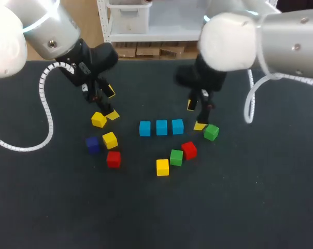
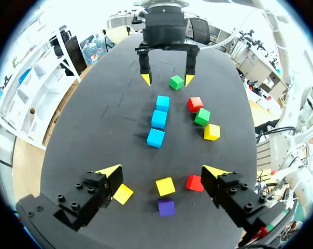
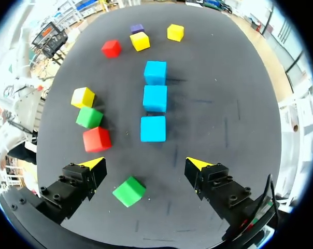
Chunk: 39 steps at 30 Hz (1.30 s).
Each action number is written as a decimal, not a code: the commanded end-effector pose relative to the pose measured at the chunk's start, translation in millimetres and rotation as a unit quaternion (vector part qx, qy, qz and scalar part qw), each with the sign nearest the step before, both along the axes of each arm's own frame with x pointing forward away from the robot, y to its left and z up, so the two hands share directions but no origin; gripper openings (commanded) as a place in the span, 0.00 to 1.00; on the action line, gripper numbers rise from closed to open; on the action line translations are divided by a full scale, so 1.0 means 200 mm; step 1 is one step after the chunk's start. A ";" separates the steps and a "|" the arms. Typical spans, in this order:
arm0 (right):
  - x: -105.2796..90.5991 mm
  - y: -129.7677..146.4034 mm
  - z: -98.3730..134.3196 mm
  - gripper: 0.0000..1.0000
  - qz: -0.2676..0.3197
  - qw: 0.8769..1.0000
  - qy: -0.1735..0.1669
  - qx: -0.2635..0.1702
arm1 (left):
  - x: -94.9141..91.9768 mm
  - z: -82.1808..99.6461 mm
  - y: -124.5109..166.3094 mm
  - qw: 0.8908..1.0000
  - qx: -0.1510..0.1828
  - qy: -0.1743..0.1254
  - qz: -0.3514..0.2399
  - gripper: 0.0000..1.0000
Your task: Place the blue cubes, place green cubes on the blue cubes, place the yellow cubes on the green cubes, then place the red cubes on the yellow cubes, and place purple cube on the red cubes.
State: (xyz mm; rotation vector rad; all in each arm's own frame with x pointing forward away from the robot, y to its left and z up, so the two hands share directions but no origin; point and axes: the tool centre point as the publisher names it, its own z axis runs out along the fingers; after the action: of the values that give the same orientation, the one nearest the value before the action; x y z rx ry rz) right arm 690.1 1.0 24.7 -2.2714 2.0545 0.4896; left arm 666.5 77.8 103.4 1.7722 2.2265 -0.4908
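Three blue cubes (image 1: 161, 127) lie in a row mid-table. My right gripper (image 1: 195, 115) stands open just right of the row. A green cube (image 3: 129, 191) rests on the table between its fingers, touching neither; it also shows as the green cube (image 1: 211, 132). A red cube (image 1: 189, 150), a second green cube (image 1: 176, 157) and a yellow cube (image 1: 162, 167) lie in front of the row. My left gripper (image 1: 112, 104) is open over the left cluster. One yellow cube (image 2: 123, 194) sits beside its finger; another yellow cube (image 2: 165, 185), a red cube (image 2: 194, 182) and a purple cube (image 2: 166, 207) lie between its fingers.
The black table (image 1: 239, 207) has bare room along its front and at the far right. My left arm's white coiled cable (image 1: 46, 111) loops over the table's left side.
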 end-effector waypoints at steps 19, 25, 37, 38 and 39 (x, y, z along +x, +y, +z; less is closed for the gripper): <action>0.00 -0.24 0.06 1.00 0.128 0.991 0.010 0.031 | 0.00 0.00 0.00 1.000 -0.001 -0.001 -0.001 1.00; 0.00 -0.27 0.02 1.00 0.204 0.978 0.000 0.047 | 0.00 0.00 0.00 1.000 -0.001 -0.001 -0.001 1.00; -0.03 -0.26 -0.08 1.00 0.266 0.961 -0.007 0.076 | 0.00 0.00 0.00 1.000 -0.001 -0.001 -0.001 1.00; -0.03 -0.26 -0.09 1.00 0.267 0.960 -0.007 0.079 | 0.00 0.00 0.00 1.000 -0.001 -0.001 -0.001 1.00; -0.04 -0.25 -0.09 1.00 0.268 0.960 -0.007 0.081 | 0.00 0.00 0.00 1.000 -0.001 -0.001 -0.001 1.00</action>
State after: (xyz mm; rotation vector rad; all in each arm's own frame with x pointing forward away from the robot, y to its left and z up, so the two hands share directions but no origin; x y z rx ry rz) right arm 681.8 -47.7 10.2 -2.7006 1.3138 0.6183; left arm 666.5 77.7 103.4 1.7722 2.2265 -0.4908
